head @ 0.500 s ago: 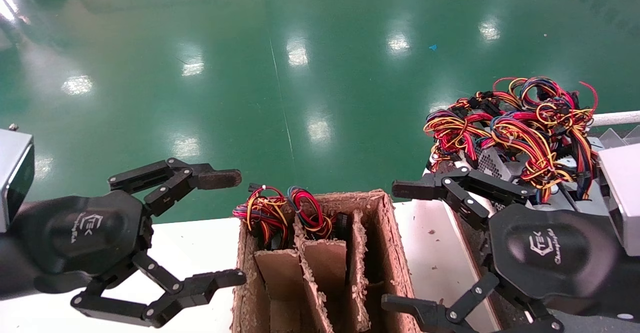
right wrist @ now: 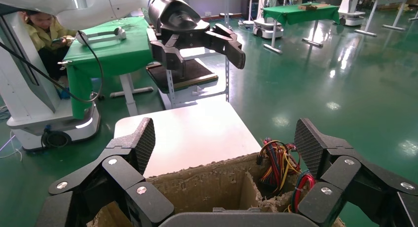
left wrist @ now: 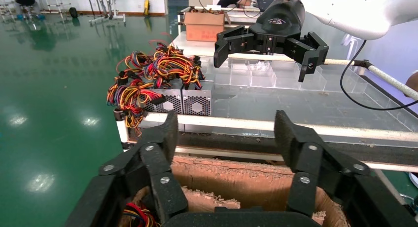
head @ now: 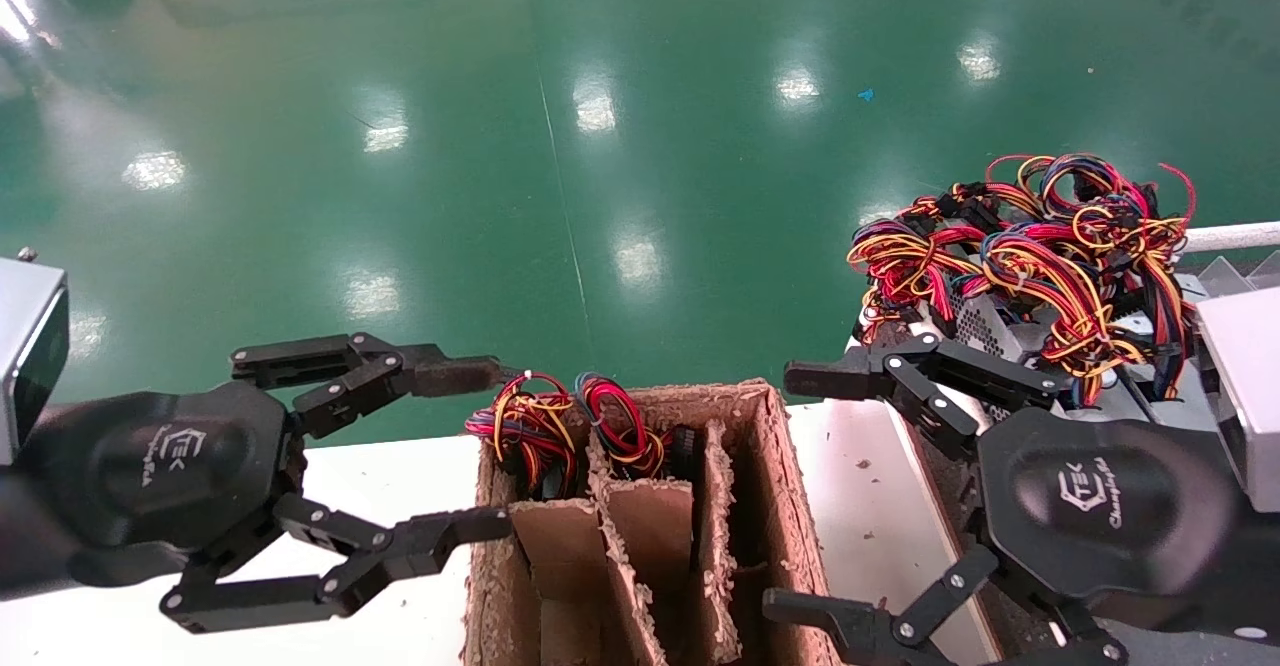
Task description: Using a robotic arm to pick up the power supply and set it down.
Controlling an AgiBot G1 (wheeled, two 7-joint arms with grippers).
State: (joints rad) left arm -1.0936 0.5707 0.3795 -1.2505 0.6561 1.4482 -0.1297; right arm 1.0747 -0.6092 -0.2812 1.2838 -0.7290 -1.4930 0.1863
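Noted left gripper (head: 480, 449) spread wide, holding nothing, fingertips at the box's (head: 790, 506) left wall. Found right gripper (head: 795, 492) likewise released and empty, parked just right of the box.

Located power supply (head: 622, 428) in the middle slot at the far end. Saw only its red-and-blue wire loop above the dividers; could not see the body.

Judged the step as approach for the pick. Marked the open span as sitting nearer the twin (head: 520, 426), with its red-yellow-black bundle, in the left slot. Advised shifting toward the middle slot first, then dropping straight down with one finger each side of the body, clear of the divider edges. Advised closing on metal, not wires: loops would slip or snag.

Logged the box as cardboard, frayed, split into long slots; two units at the far end, near ends apparently vacant, right slot too dark to tell. Logged a pile (head: 1030, 256) of similar units, wires tangled, on the right-hand tray (left wrist: 305, 101).
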